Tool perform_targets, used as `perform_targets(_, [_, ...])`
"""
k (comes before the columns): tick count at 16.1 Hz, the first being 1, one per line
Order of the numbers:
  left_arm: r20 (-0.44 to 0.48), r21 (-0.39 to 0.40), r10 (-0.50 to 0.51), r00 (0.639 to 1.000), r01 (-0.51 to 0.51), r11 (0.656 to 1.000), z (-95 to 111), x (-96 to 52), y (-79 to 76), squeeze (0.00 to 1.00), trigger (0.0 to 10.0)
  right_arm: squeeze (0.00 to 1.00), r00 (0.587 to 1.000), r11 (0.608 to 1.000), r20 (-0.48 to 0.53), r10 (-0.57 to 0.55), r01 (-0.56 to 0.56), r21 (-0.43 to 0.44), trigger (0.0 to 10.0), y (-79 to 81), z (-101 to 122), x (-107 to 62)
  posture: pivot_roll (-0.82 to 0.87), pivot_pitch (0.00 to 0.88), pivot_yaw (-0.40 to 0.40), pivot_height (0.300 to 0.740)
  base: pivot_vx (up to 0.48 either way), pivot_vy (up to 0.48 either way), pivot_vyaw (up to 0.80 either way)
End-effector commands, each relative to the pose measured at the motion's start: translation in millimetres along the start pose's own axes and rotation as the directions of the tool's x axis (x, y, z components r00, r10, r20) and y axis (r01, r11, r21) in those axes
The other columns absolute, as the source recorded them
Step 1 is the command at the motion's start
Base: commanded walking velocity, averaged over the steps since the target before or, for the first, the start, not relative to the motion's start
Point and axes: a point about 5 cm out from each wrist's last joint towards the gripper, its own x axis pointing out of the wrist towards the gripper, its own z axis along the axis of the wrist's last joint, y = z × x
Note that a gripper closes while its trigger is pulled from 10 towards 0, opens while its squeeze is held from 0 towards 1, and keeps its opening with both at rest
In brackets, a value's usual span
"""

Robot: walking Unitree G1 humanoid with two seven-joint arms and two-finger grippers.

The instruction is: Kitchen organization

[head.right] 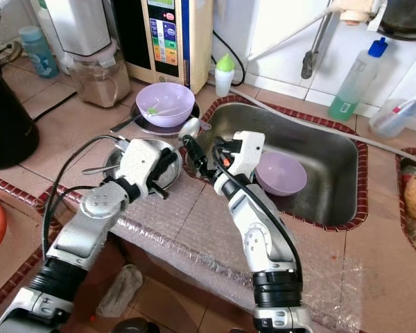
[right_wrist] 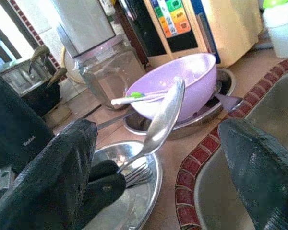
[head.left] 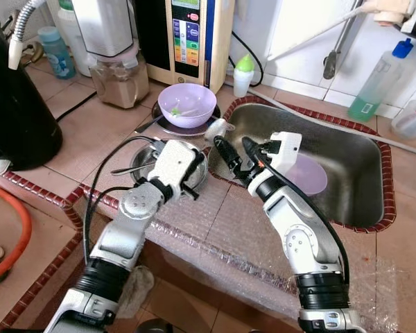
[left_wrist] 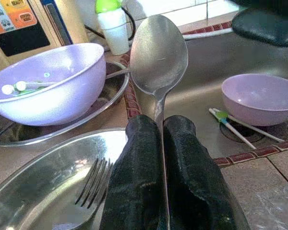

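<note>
Two risks from the head view: my left gripper (head.left: pixel 209 142) pinches the spoon (head.left: pixel 218 127) high on its handle, above the sink's (head.left: pixel 347 149) edge; it may pivot. Right wrist view: my right gripper (right_wrist: pixel 158 158), jaws wide, could knock it.

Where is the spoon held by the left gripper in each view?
Left eye view: spoon at the sink's left rim, beside the purple bowl.
Right eye view: spoon, same place.
Left wrist view: spoon centre, rising from the fingers.
Right wrist view: spoon centre, slanting before the bowl.
Shared landmark: the purple bowl.
</note>
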Motion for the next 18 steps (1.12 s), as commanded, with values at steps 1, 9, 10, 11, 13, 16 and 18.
perform_targets(1, [0.026,0.018,-0.014,1.0,0.014,1.0,5.1,0.6,-5.6,0.0,0.0,0.0,1.0,1.0,-0.017,-0.001,0.001,0.005,10.0,-1.0,0.7,3.6,0.05,0.0,-0.029,0.74,0.0,0.0,0.0])
perform_targets(9, [0.044,0.024,-0.048,0.998,0.047,0.999,9.4,3.5,-14.7,0.0,0.0,0.0,0.997,0.991,0.0,-0.082,0.081,0.111,0.0,-1.4,-1.0,32.0,0.06,0.0,-0.031,0.74,0.0,0.0,0.0])
perform_targets(10, [0.045,0.023,-0.05,0.998,0.049,0.999,9.6,3.3,-14.7,0.0,0.0,0.0,0.994,0.985,0.003,-0.113,0.111,0.13,0.0,-5.5,-0.3,34.7,0.06,0.0,-0.031,0.74,0.0,0.0,0.0])
perform_targets(11, [0.045,0.023,-0.05,0.998,0.049,0.999,9.6,3.2,-14.6,0.0,0.0,0.0,0.993,0.985,0.003,-0.117,0.115,0.132,0.0,-6.0,-0.2,35.1,0.06,0.0,-0.031,0.74,0.0,0.0,0.0])
perform_targets(13, [0.044,0.024,-0.052,0.998,0.051,0.998,9.1,3.1,-15.5,0.0,0.0,0.0,0.989,0.976,0.007,-0.146,0.143,0.163,0.0,-10.2,0.8,37.8,0.07,0.0,-0.031,0.74,0.0,0.0,0.0])
perform_targets(16, [0.042,0.027,-0.049,0.998,0.047,0.999,8.1,2.9,-14.5,0.0,0.0,0.0,0.985,0.966,-0.02,-0.173,0.174,0.193,0.0,-14.5,-3.4,39.1,0.07,0.0,-0.03,0.74,0.0,0.0,0.0])
perform_targets(18, [0.042,0.029,-0.05,0.998,0.049,0.998,8.4,2.9,-14.2,0.0,0.0,0.0,0.984,0.963,-0.05,-0.172,0.179,0.2,0.0,-14.6,-8.8,39.3,0.07,0.0,-0.028,0.74,0.0,0.0,0.0])
